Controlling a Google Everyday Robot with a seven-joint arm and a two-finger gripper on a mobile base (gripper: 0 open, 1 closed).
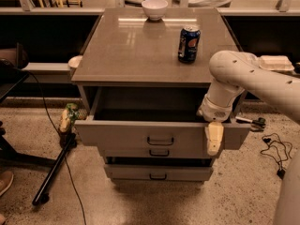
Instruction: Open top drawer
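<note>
Pulling step looks finished: wide grey top drawer [117, 136] juts past grey desk's [136, 55] front edge, cream gripper [214, 138] over drawer's front-right corner, clamp state untellable; next likely withdraw clear.

The arm [253, 76] was smooth, white and tubular with a rounded elbow; its tool [213, 138], near right, looked cream-coloured, perhaps rubbery.
</note>
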